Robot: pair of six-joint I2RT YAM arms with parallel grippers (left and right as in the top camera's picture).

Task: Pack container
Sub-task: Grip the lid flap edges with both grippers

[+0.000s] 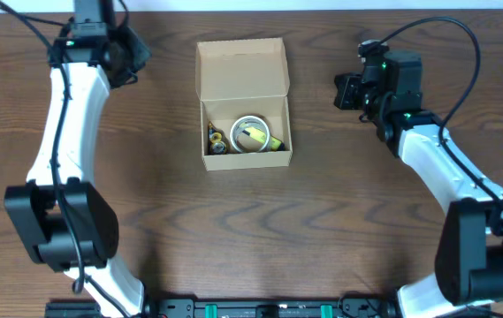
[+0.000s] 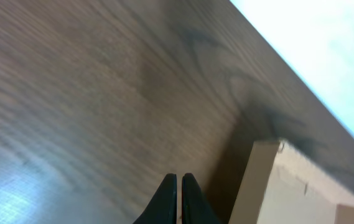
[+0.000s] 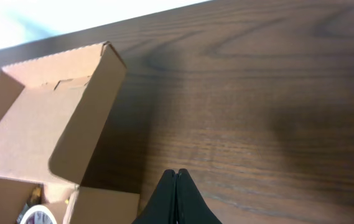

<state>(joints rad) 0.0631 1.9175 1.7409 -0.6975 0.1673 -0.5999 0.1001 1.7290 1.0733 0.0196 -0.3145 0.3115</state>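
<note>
The tan cardboard container sits at the table's middle back with its flap lid standing open. Inside lie a white tape roll, a yellow item and small dark-and-yellow pieces. My left gripper is shut and empty, left of the lid; the left wrist view shows its tips beside the box wall. My right gripper is shut and empty, right of the box; its tips hover over bare wood beside the lid.
The dark wood table stretches toward the front. Its back edge runs just behind the box. Arm bases stand at the front left and front right.
</note>
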